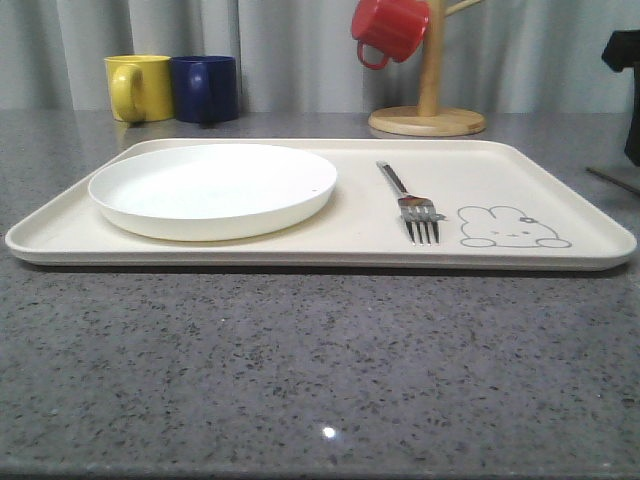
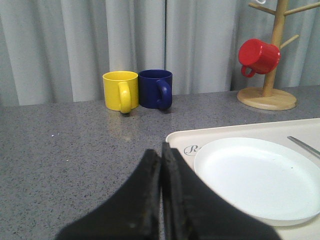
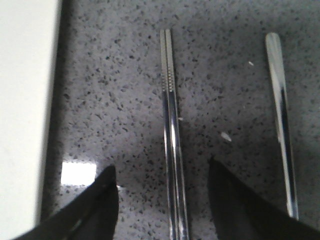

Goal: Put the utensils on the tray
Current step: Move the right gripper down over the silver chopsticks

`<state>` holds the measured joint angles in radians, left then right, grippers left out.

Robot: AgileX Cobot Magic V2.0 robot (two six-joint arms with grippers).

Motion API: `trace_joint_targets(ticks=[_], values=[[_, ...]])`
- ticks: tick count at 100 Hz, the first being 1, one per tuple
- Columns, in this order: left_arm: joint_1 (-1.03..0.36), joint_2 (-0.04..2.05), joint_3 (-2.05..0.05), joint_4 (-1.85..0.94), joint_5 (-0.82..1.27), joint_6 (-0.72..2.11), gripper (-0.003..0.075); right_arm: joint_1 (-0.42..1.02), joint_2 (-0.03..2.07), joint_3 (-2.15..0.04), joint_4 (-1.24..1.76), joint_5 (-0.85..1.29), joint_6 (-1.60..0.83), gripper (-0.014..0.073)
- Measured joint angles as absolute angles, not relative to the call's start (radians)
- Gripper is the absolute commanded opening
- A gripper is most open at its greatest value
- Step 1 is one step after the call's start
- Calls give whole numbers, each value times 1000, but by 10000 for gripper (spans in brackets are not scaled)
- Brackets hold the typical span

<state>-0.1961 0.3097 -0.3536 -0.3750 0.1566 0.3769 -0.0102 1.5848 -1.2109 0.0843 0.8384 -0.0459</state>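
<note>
The cream tray lies across the table with the white plate on its left half and the silver fork right of centre, beside the rabbit drawing. My left gripper is shut and empty, held level well above the table, short of the tray and plate. My right gripper is open just above the tabletop, its fingers either side of the pair of metal chopsticks. The spoon's slim handle lies beside them, outside the fingers. The tray's edge runs along the other side.
Behind the tray stand a yellow mug and a blue mug. A red mug hangs on the wooden mug stand at the back right. Part of my right arm shows at the right edge.
</note>
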Motion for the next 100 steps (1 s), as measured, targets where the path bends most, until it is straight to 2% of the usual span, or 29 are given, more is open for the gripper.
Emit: trace_joint_targets(ticks=[30,39,55,61,100], values=[[-196,310,-354,-375,157,377,-18,-10,1657,-1209,86,819,-52,392],[-196,310,-354,-375,157,377,-18,-10,1659,-1209,86,815,-54,272],[-196,310,-354,-375,157,377,-18,-10,1659,-1209,86,815,-54,-8],[-196,310,-354,-375,157,377,-18,-10,1659,-1211,86,822,-54,-53],[-196,310,-354,-375,157,377,-18,15,1580,-1280,135,935,-23,-55]])
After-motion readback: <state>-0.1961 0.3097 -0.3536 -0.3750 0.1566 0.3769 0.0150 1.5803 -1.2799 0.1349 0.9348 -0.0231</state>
